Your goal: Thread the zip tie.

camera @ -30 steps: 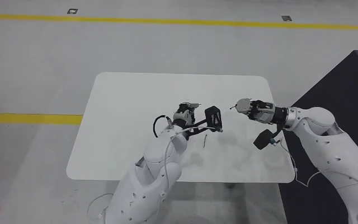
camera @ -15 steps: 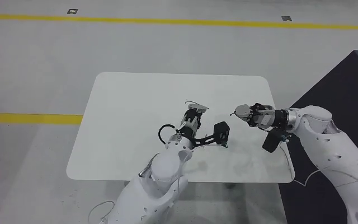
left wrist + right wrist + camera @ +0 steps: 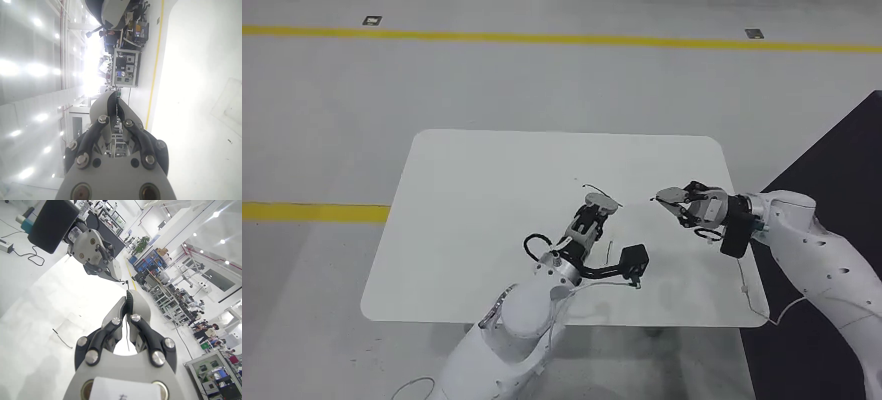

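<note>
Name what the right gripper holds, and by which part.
The right gripper pinches a thin black zip tie by its strap, the loose end trailing back toward the wrist.

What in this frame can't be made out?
Top view: the zip tie at the left tool is too thin to tell head from tail.
Left wrist view: shut fingers hide it.
Right wrist view: past the right tool, whether its ends meet is too small.
</note>
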You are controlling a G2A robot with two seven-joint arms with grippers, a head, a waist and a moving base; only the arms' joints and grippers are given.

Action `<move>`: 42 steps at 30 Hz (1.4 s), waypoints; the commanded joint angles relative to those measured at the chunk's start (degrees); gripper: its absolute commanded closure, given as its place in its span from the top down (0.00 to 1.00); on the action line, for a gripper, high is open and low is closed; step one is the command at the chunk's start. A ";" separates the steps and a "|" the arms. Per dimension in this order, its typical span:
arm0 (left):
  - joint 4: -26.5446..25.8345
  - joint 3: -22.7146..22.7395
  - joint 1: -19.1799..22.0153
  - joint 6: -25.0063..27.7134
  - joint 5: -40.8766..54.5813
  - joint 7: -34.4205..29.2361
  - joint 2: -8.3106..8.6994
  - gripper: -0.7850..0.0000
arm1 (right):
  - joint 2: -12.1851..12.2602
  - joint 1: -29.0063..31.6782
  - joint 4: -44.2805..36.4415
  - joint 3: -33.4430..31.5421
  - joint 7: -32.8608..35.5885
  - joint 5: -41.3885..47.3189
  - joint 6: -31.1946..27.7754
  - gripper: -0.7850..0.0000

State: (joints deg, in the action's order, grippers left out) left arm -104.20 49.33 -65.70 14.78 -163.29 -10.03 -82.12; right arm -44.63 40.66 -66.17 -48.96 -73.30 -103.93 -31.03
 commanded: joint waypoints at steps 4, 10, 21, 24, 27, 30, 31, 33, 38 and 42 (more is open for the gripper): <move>0.00 0.00 0.00 0.00 0.00 0.01 0.00 0.00 | 0.00 0.00 0.00 0.01 0.00 0.05 0.00 0.00; 0.00 0.00 0.00 0.00 0.00 0.01 0.00 0.00 | 0.00 0.00 0.00 0.01 0.00 0.05 0.00 0.00; 2.06 0.74 -0.30 -11.19 0.48 11.29 0.47 0.00 | 2.75 0.08 -7.43 5.29 22.59 28.86 -22.59 0.00; 2.73 2.14 -1.00 -13.94 2.58 12.61 0.57 0.00 | 4.19 0.01 -8.33 5.26 26.99 37.17 -26.97 0.00; 2.89 2.60 -1.26 -14.19 3.38 12.60 0.59 0.00 | 4.70 0.17 -8.68 5.84 26.99 38.28 -26.97 0.00; 2.89 2.60 -1.26 -14.19 3.38 12.60 0.59 0.00 | 4.70 0.17 -8.68 5.84 26.99 38.28 -26.97 0.00; 2.89 2.60 -1.26 -14.19 3.38 12.60 0.59 0.00 | 4.70 0.17 -8.68 5.84 26.99 38.28 -26.97 0.00; 2.89 2.60 -1.26 -14.19 3.38 12.60 0.59 0.00 | 4.70 0.17 -8.68 5.84 26.99 38.28 -26.97 0.00; 2.89 2.60 -1.26 -14.19 3.38 12.60 0.59 0.00 | 4.70 0.17 -8.68 5.84 26.99 38.28 -26.97 0.00; 2.89 2.60 -1.26 -14.19 3.38 12.60 0.59 0.00 | 4.67 0.34 -8.93 5.92 27.26 38.33 -26.91 0.00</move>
State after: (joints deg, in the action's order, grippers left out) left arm -101.31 51.93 -66.96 0.60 -159.91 2.57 -81.53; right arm -39.93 40.84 -74.86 -43.11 -46.31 -65.66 -57.99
